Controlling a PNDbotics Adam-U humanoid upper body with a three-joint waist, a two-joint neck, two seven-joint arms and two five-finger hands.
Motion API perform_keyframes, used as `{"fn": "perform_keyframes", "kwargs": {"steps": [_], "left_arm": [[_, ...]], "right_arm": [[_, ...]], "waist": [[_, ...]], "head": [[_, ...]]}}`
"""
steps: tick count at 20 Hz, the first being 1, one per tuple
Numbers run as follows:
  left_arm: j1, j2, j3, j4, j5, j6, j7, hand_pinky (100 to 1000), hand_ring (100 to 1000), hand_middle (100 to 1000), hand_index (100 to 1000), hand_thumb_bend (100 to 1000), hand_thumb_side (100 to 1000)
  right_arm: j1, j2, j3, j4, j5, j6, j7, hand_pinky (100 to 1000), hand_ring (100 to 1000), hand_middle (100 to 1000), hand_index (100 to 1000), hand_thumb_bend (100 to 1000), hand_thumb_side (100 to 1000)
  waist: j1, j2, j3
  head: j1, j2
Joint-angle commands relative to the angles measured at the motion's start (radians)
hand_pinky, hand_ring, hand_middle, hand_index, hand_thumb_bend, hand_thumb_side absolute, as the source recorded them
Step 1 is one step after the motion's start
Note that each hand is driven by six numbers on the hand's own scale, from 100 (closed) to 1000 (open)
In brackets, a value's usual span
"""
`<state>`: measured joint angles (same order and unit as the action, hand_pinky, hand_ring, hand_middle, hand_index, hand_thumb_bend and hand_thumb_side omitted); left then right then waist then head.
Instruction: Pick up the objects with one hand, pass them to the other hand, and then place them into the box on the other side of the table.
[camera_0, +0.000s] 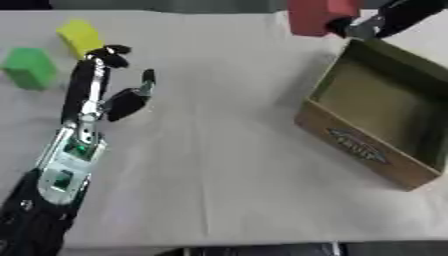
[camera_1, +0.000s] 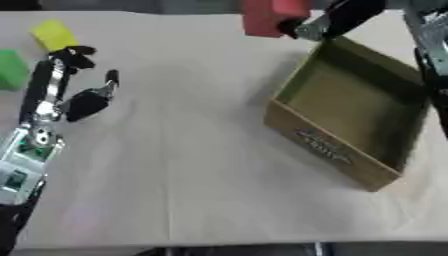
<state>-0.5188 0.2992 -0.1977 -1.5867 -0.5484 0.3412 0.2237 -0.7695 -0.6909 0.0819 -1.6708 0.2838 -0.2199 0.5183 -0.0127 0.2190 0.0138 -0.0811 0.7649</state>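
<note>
Two robot hands show. The right robot hand (camera_0: 363, 26) comes in from the upper right corner with its fingers closed on a red block (camera_0: 317, 15), held above the desk just beyond the far rim of the box (camera_0: 372, 152). How the fingers sit on the block is partly cut off by the frame edge, but they appear to pinch its right face. The left robot hand (camera_0: 109, 87) lies out over the desk (camera_0: 219, 175) on the left with fingers bent at the tips and thumb spread, holding nothing, its fingertips close to a yellow block (camera_0: 79, 36). A green block (camera_0: 29, 67) stands just left of that hand, apart from it.

The box is a shallow brown tray with a dark inside and a label on its near wall, set askew on the right side; it looks empty.

Judging by shape, the blocks are probably light, stiff pieces with flat faces, so a pinch across two opposite faces should hold them, and they are not likely to break if dropped a short way. The red block seems nearly ready to be lowered over the rim into the box. Yellow and green remain to be taken up by the left robot hand and passed across.
</note>
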Motion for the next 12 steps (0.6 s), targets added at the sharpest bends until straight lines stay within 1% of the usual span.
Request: {"fn": "perform_keyframes", "kwargs": {"steps": [1, 4, 8, 12], "left_arm": [[-0.008, 0.047, 0.033, -0.038, 0.015, 0.022, 0.018, 784, 718, 590, 785, 260, 297], [-0.01, 0.066, 0.05, -0.054, 0.024, 0.033, 0.032, 787, 727, 598, 789, 263, 299], [-0.016, 0.093, 0.071, -0.074, 0.029, 0.046, 0.047, 788, 731, 603, 792, 272, 291], [-0.022, 0.126, 0.084, -0.095, 0.034, 0.054, 0.05, 790, 735, 608, 795, 279, 287]], "right_arm": [[0.035, -0.095, -0.051, -0.053, -0.037, 0.025, -0.019, 830, 615, 373, 507, 100, 100], [0.093, -0.151, -0.075, -0.05, -0.074, 0.026, -0.011, 841, 613, 371, 506, 100, 100], [0.142, -0.206, -0.112, -0.026, -0.14, 0.026, 0.013, 848, 612, 371, 507, 100, 100], [0.177, -0.247, -0.136, 0.008, -0.148, 0.018, 0.014, 847, 614, 380, 515, 100, 100]], "waist": [[0.006, -0.029, 0.001], [0.008, -0.027, 0.001], [0.011, -0.025, -0.001], [0.013, -0.024, -0.002]], "head": [[-0.034, 0.005], [-0.039, 0.005], [-0.035, 0.005], [-0.033, 0.005]]}}
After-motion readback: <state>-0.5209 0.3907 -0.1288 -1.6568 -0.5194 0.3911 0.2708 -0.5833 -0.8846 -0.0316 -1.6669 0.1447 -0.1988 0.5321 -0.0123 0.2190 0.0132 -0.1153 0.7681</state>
